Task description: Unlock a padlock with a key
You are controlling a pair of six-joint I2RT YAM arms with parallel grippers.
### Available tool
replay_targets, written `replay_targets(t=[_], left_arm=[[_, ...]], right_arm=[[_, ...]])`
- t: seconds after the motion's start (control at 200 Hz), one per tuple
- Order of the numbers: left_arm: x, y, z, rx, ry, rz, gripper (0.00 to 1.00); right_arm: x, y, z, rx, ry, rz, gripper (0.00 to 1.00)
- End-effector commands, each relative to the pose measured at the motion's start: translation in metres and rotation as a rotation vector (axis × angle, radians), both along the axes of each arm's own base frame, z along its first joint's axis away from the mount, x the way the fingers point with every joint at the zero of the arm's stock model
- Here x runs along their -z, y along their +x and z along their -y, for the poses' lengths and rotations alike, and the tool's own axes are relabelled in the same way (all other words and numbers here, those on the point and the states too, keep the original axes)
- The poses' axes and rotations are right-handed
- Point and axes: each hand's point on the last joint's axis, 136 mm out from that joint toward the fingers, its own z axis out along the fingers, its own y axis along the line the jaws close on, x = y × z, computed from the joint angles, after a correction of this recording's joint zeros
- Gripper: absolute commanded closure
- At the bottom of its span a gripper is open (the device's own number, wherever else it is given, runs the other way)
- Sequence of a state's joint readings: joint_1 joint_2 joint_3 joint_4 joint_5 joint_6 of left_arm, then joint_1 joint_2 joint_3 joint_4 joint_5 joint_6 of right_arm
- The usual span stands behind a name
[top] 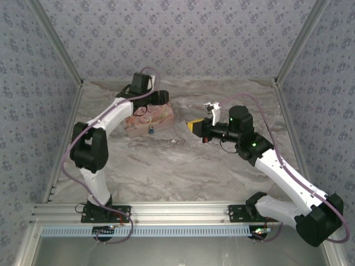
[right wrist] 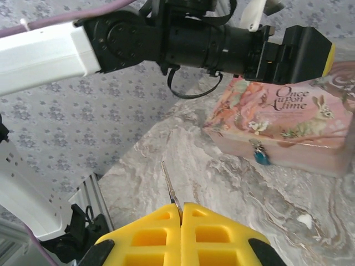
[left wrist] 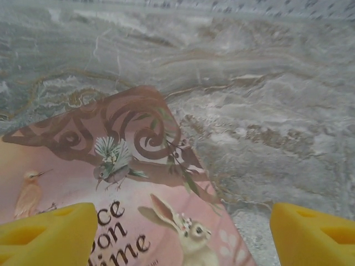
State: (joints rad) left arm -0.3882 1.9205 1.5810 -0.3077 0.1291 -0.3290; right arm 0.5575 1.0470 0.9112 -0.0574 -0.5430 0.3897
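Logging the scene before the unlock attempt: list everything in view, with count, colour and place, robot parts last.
table: one, grey-beige marble pattern, under everything
walls: three, blue-grey patterned, left, back and right of the table
box: one, pink with illustrated lid, on the table toward the far left
padlock: one, blue body, hanging at the box's front face
key: one, thin and silvery, sticking out of the right gripper
white bit: one, white, on the table near the box; too small to identify
left gripper: one, yellow fingers, open above the box lid
right gripper: one, yellow fingers, shut on the key, apart from the box
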Motion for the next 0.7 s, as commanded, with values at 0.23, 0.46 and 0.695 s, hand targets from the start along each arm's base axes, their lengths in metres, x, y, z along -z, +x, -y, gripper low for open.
replay_targets(t=[0.23,0.46,0.695], left_arm=[[0.039,0.015,0.02,0.031,0.088,-0.119,0.19],[0.064,-0.004,0.036,0.077,0.106,-0.182,0.2],[0.068,-0.036,0.073,0.17,0.103,-0.192,0.21]], right_arm=[[0.009,0.0,0.017,0.055,-0.062,-0.008,1.0],[0.012,0.002,0.03,0.096,-0.084,-0.026,1.0],[0.016,0.008,0.06,0.178,-0.099,-0.055,1.0]])
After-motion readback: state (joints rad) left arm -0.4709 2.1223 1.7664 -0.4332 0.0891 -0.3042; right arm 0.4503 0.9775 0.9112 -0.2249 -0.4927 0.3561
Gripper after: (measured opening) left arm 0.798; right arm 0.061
